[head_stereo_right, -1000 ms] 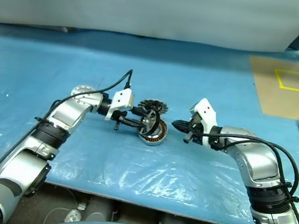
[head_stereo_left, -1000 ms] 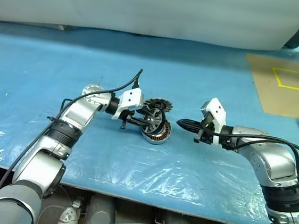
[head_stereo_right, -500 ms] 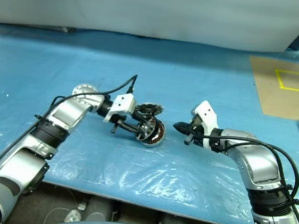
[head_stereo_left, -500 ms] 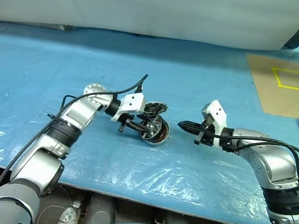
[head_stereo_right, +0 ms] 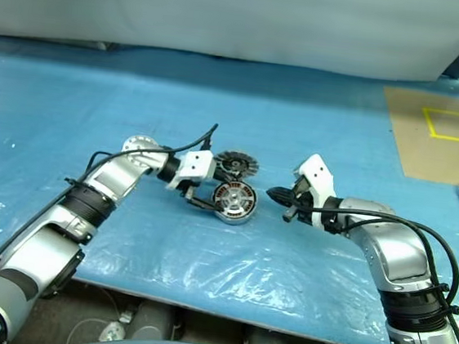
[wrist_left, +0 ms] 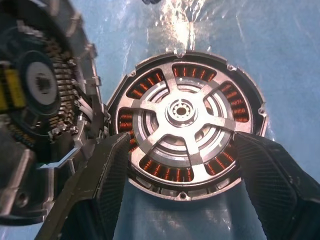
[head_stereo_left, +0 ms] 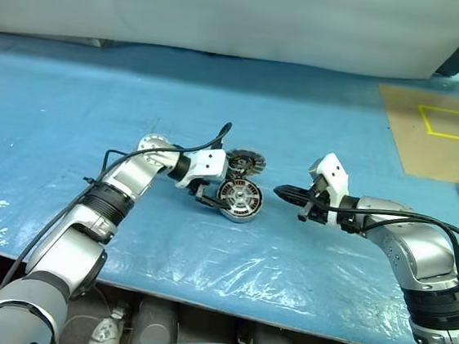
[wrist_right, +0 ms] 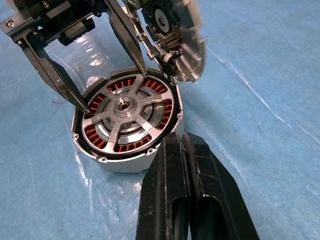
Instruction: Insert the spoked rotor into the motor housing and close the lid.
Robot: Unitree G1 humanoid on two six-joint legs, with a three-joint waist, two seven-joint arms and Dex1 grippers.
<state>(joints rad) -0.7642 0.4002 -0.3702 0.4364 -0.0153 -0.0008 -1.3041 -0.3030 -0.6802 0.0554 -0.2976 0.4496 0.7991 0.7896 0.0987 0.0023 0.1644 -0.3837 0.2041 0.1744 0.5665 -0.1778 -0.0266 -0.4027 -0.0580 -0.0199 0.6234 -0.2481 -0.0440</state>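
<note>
Left claw (wrist_left: 182,170) straddles the motor housing (wrist_left: 187,120) with fingers apart — hiding its rim; right claw (wrist_right: 182,150) stays pressed together.

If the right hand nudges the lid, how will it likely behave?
The lid stands tilted on edge against the housing, so it would probably tip or roll. It looks like stiff finned metal, probably heavy for its size, and its smooth rim may slip.

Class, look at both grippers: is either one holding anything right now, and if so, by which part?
Nothing is held. The left gripper stands open, its fingers astride the motor housing with the spoked rotor seated inside. The right gripper is shut on nothing.
</note>
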